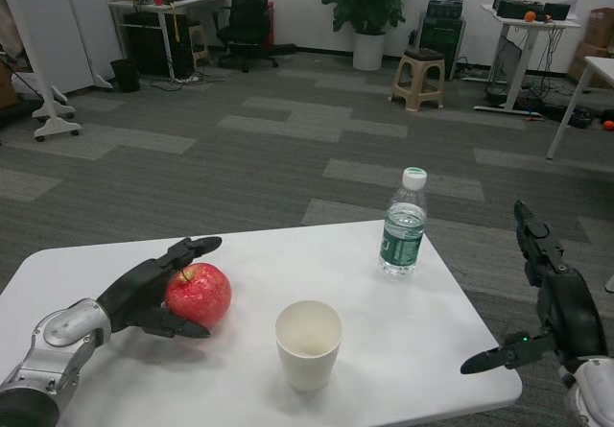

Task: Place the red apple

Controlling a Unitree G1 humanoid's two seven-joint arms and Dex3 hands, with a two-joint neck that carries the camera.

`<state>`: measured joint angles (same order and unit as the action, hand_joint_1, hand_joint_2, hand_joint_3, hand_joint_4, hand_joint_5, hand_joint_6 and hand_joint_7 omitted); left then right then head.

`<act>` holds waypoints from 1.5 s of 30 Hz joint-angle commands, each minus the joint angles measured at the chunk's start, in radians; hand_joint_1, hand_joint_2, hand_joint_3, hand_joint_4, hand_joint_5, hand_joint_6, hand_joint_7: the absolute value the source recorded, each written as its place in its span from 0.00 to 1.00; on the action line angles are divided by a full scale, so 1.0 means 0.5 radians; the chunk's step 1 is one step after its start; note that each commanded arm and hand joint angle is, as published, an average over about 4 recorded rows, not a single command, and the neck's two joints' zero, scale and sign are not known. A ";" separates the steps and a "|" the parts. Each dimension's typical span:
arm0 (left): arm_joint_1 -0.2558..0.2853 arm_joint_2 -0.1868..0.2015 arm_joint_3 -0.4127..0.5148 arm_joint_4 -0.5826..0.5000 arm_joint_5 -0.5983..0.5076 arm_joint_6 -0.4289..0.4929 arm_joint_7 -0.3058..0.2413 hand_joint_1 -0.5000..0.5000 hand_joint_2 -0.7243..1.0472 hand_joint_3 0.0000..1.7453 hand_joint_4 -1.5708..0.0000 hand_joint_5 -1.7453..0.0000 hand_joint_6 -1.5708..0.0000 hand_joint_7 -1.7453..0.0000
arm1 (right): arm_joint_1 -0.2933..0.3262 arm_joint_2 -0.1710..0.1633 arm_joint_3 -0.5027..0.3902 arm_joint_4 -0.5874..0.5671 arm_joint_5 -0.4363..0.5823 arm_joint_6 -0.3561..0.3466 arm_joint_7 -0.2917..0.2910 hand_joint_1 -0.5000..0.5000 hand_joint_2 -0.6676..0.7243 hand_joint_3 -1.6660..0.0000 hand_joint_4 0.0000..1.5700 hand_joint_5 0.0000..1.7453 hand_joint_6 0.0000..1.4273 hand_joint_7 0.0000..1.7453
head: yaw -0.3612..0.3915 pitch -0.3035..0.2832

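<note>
The red apple (198, 295) sits on the white table (422, 331), to the left of the paper cup (308, 343) and just beside it without touching. The fingers (192, 247) of the left hand (153, 291) are wrapped around the apple: one black digit arches over its top from behind, another (182, 328) lies along its lower front edge, and the palm presses against the side turned away from the cup. So the left hand grasps the apple, though whether the fruit's weight rests fully on the table or is partly carried by the hand is hard to judge from this angle. The silver left forearm (53, 350) runs from the hand down toward the bottom corner of the picture, farther from the cup than the apple is.

The cup stands upright with its mouth open, near the table's front edge. Behind it and to its right a clear water bottle (404, 224) with a white cap and green label stands upright close to the far edge, well apart from the cup.

The right hand (552, 302) hovers beyond the table's right edge, far from the cup on the bottle's side, fingers spread apart and grasping nothing, one pointing up and one pointing back toward the table corner.
</note>
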<state>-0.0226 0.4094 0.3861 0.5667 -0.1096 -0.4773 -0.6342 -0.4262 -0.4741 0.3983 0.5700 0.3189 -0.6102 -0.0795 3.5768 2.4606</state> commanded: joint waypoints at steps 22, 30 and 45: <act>0.002 0.021 0.043 -0.087 0.155 0.009 0.061 0.00 0.15 0.01 1.00 0.46 1.00 0.84 | 0.012 0.006 0.005 0.017 0.018 -0.004 -0.004 0.00 0.62 1.00 0.00 0.00 0.00 0.04 | 0.014 -0.006; -0.005 0.024 0.052 -0.084 -0.054 -0.003 0.114 0.00 0.20 0.00 1.00 0.29 1.00 0.84 | 0.011 0.006 0.010 0.017 0.019 -0.004 -0.003 0.00 0.59 1.00 0.00 0.00 0.00 0.04 | 0.021 -0.002; -0.015 0.025 0.173 -0.075 -0.534 -0.121 0.264 0.00 0.24 0.00 1.00 0.40 1.00 0.84 | 0.011 0.006 0.007 0.020 0.017 -0.004 -0.003 0.01 0.62 1.00 0.00 0.00 0.00 0.04 | 0.032 0.012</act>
<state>-0.0224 0.4115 0.4613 0.5327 -0.3407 -0.5174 -0.5177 -0.4260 -0.4729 0.3995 0.5754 0.3192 -0.6103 -0.0796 3.5930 2.4652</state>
